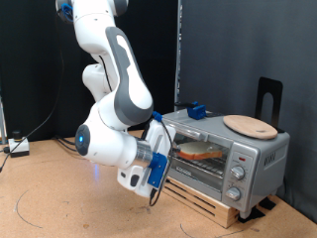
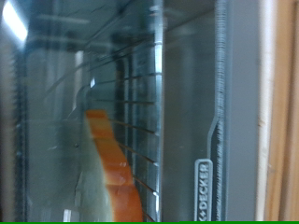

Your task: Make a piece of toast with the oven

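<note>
The silver-grey oven [image 1: 260, 159] stands on a wooden pallet at the exterior view's right. The piece of toast [image 1: 198, 152] lies inside on the wire rack, seen through the glass door [image 1: 203, 164]. My gripper [image 1: 153, 178] hangs low at the door's left end, close to the oven's front corner. Its fingers are too small and dark to read. The wrist view looks closely through the reflecting glass door [image 2: 177, 103] at the toast [image 2: 112, 168], whose orange crust edge faces the camera, and at the rack wires [image 2: 140, 112]. No fingers show in the wrist view.
A round tan wooden plate [image 1: 249, 125] rests on the oven's top. A blue object [image 1: 195, 110] sits on top of the oven at the left, and a black stand [image 1: 269, 99] rises at its right rear. Cables and a small box [image 1: 18, 147] lie at the left on the brown tabletop.
</note>
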{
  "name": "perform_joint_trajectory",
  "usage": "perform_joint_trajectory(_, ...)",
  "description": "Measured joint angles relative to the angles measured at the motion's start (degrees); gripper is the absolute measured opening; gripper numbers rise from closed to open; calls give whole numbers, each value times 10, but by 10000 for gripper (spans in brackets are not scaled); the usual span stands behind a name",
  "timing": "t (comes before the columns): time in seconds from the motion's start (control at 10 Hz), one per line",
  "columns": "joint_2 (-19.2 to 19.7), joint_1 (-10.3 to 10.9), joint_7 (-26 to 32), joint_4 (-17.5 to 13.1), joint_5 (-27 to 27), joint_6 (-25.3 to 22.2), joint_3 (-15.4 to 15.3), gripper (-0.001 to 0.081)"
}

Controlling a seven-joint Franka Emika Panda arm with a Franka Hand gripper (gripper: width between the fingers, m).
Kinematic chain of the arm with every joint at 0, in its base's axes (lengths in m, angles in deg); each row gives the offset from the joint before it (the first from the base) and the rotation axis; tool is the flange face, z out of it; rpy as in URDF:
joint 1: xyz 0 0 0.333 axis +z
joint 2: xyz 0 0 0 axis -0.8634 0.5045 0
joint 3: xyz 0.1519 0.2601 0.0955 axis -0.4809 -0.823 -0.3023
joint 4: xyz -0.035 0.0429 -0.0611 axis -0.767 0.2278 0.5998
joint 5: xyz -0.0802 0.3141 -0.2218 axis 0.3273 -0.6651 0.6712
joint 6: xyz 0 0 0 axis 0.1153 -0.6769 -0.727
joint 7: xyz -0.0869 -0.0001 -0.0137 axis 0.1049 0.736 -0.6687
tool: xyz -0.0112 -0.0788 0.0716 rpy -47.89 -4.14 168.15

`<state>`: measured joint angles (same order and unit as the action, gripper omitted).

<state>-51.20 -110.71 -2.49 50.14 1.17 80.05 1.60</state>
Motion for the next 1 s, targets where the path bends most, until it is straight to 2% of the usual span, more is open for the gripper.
perform_joint_trajectory(0.2,41,23,6,-43,38,-13,-3,809)
perform_joint_trajectory(0.5,100,48,-33,-91,7,4,-3,809)
perform_joint_trajectory(0.6,100,48,-30,-91,12,4,-3,809)
perform_joint_trajectory(0.8,108,49,-12,-100,36,-30,-3,809)
perform_joint_trajectory(1.0,140,58,3,-119,36,-5,-3,809)
